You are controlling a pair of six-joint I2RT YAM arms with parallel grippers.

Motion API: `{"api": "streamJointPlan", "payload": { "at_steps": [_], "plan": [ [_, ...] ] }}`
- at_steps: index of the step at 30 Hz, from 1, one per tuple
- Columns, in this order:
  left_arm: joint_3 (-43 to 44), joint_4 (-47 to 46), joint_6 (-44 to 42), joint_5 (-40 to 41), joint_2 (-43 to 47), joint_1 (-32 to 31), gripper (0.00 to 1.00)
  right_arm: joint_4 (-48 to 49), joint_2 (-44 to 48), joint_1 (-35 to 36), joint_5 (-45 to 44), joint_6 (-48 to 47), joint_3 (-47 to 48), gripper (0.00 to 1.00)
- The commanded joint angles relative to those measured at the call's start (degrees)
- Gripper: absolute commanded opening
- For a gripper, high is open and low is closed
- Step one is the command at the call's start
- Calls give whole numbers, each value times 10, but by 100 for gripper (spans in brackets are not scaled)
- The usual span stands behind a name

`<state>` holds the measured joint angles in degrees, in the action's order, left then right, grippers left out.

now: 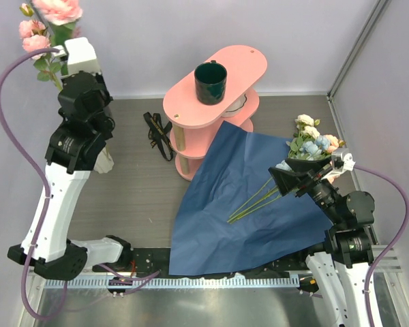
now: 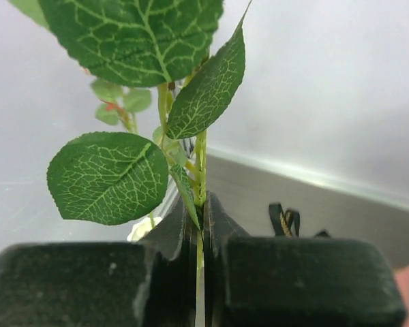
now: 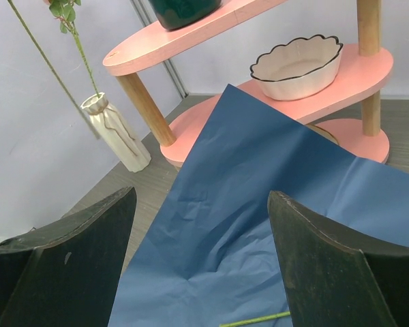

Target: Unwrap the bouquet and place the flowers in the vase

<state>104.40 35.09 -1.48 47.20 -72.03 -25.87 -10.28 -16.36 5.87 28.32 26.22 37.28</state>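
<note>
My left gripper [image 2: 203, 204] is raised at the far left and shut on a thin green stem [image 2: 201, 163] with broad leaves. Its pink flowers [image 1: 51, 20] stand above the arm. In the right wrist view the stems [image 3: 78, 58] hang down to the mouth of the ribbed cream vase [image 3: 116, 133]; whether they are inside I cannot tell. The other flowers [image 1: 313, 142] lie at the right on the spread blue wrapping paper [image 1: 238, 211], stems [image 1: 255, 201] pointing left. My right gripper [image 1: 286, 178] hovers open over the paper, beside those blooms, nothing between its fingers [image 3: 313, 238].
A pink tiered shelf [image 1: 249, 58] stands at the back centre with a dark green mug [image 1: 210, 82] on top and a cream scalloped bowl [image 3: 296, 65] on its middle tier. The black ribbon [image 1: 158, 133] lies on the table left of the shelf. Walls enclose the back and right.
</note>
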Motion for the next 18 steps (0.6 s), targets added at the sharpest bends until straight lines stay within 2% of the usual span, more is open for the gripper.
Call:
{"api": "streamJointPlan", "payload": {
  "at_steps": [1,11,18],
  "plan": [
    [-42,-220,11,48,36,43,0,14,4,-2,-6,-7,-2,84],
    [-10,-411,-125,119,-7,61,0,24,3,-2,-1,-4,-9,84],
    [-10,-475,-198,150,-42,68,0,31,2,-2,3,-1,-12,84]
  ]
}}
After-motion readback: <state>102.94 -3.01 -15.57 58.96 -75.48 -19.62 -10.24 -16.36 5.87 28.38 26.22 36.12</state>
